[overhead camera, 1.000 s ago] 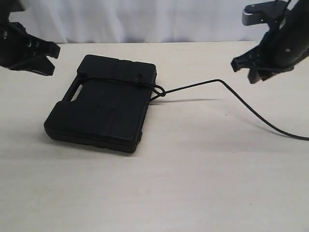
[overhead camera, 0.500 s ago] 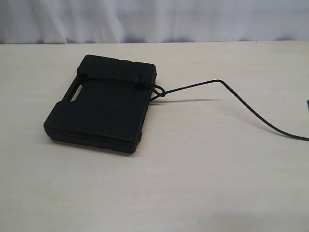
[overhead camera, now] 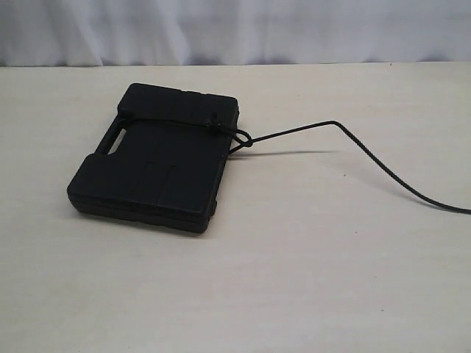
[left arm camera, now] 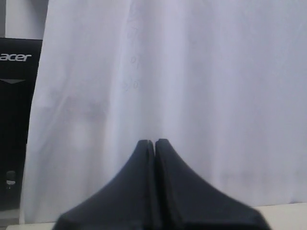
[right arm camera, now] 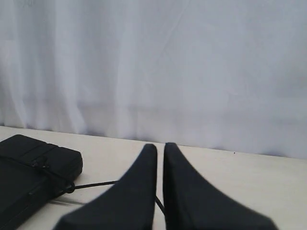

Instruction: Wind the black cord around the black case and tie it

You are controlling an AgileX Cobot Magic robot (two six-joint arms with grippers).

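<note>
The black case [overhead camera: 154, 165] lies flat on the table, left of centre in the exterior view. The black cord [overhead camera: 346, 132] runs across the case's far end, forms a small knot and loop [overhead camera: 245, 140] at its right edge, and trails off to the right over the table. Neither gripper shows in the exterior view. My left gripper [left arm camera: 154, 142] is shut and empty, facing the white curtain. My right gripper [right arm camera: 160, 146] is shut with nothing in it; the black case [right arm camera: 29, 172] and the black cord [right arm camera: 93, 184] lie on the table beyond it.
A white curtain [overhead camera: 235, 29] hangs behind the beige table [overhead camera: 294, 279]. A dark monitor [left arm camera: 17, 120] stands beside the curtain in the left wrist view.
Both arms, at the exterior view's upper corners a second ago, have withdrawn out of it. The right gripper has shut. Case and cord have not moved.
</note>
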